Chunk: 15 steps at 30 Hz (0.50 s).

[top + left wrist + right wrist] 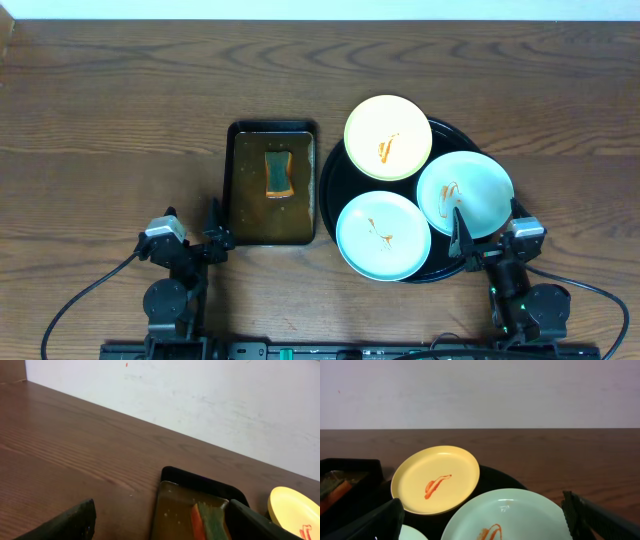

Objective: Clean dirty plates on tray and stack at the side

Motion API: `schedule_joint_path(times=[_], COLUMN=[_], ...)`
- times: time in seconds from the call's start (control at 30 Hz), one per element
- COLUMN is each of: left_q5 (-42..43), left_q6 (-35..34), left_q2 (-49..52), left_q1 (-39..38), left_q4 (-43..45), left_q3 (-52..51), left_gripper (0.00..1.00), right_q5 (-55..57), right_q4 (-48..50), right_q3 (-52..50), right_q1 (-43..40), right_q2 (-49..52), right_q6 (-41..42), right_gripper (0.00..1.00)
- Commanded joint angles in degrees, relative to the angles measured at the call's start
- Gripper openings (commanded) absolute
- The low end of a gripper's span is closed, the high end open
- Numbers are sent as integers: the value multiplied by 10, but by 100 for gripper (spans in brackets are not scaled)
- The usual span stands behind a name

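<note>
One pale yellow plate (388,137), a left mint-blue plate (384,235) and a right mint-blue plate (465,193), all smeared orange, lie on the tray (333,180). The left gripper (192,222) is spread wide and empty, near the pan (250,205) holding the sponge (279,173). The right gripper (487,228) is spread wide and empty, at the right mint-blue plate's near edge.

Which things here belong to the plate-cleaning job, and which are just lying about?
Job: yellow plate, right mint plate, near mint plate, all sauce-smeared; black tray; probably the sponge and its pan.
Lying about: nothing else, only the wooden table and wall.
</note>
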Motion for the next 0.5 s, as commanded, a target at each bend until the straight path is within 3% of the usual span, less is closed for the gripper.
schedule_joint_path(times=[0.0,0.47], left_q5=[-6,-6], left_q6=[10,7], left_q2=[-3,-3], left_q1=[3,3], left_q4=[-26,-26], left_q3=[-8,-8], left_gripper=[84,84], right_q5=[-3,-2], right_q4=[-2,-2], right_q3=[-1,-1], right_q1=[3,3], right_q2=[-3,-3], right_q6=[-5,2], right_gripper=[99,99])
